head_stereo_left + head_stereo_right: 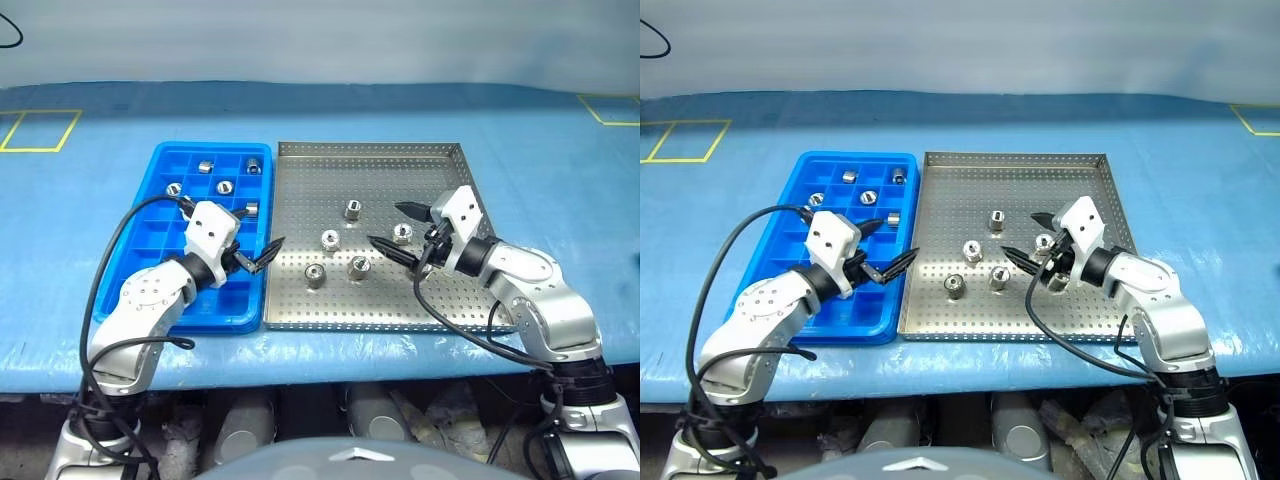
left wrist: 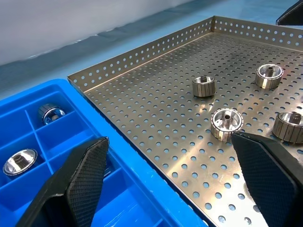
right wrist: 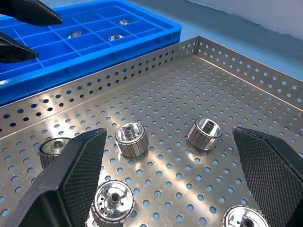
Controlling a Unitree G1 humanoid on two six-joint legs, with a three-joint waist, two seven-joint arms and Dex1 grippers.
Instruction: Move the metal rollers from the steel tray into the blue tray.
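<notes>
Blue cloth covers the desk (image 1: 400,110) in front of me, and two trays sit side by side on it, touching along one edge. On my left is the bright blue plastic tray (image 1: 160,300) with its grid of little square boxes, and on my right is the big square steel tray (image 1: 300,300) with a floor full of small holes and a low rim. Some small shiny metal rollers (image 1: 327,238), short round ones with a hole in the middle, are already in the far boxes of the blue tray; I count about five there. Six more sit in the middle of the steel tray, close to each other but not touching. So I think the job is about half done, and I am between trips. My left end effector (image 1: 256,258) hangs over the near right part of the blue tray, right by the edge where the trays meet, with its fingers spread wide and nothing in them. My right end effector (image 1: 402,232) hangs low over the steel tray, also spread wide and holding nothing, with one roller (image 1: 402,233) just between its two fingers. Next, I think, the left one should drop down around a roller on the near left of the steel tray, squeeze it gently, lift it and carry it to a free box in the blue tray.
</notes>
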